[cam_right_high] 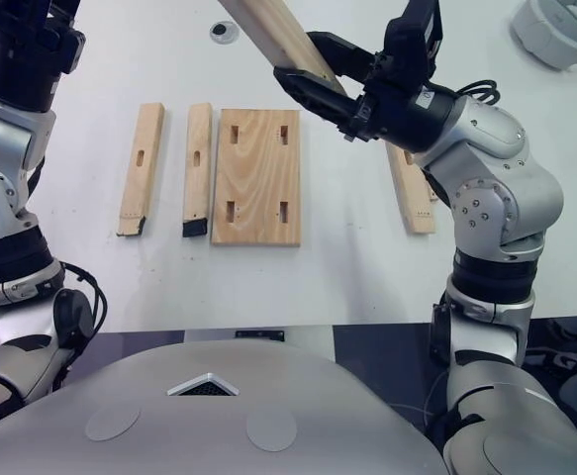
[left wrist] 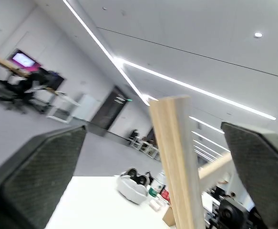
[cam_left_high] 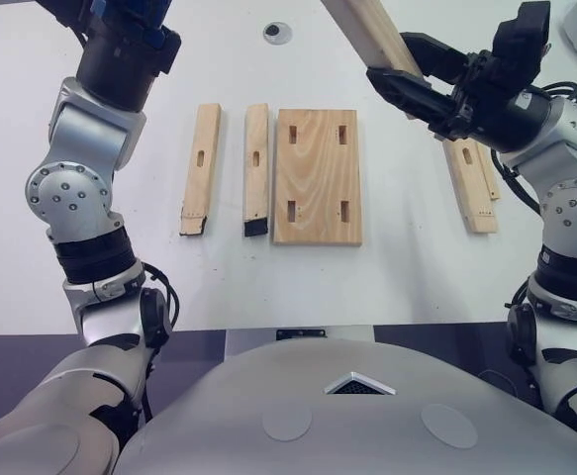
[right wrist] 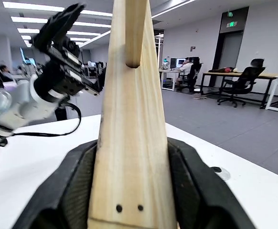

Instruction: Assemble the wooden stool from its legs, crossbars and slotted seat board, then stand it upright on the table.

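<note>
The slotted seat board lies flat mid-table. Left of it lie two wooden legs side by side, each with a dark near end. More wooden pieces lie at the right, partly under my right arm. My right gripper is shut on another leg, held in the air and slanting up and to the left. A crossbar sticks out of that leg's slot. My left gripper is raised at the far left, open, pads wide apart, with the held leg seen beyond them.
A round dark grommet sits in the white table behind the board. A white device rests at the far right corner. Bare table lies between the board and the near edge.
</note>
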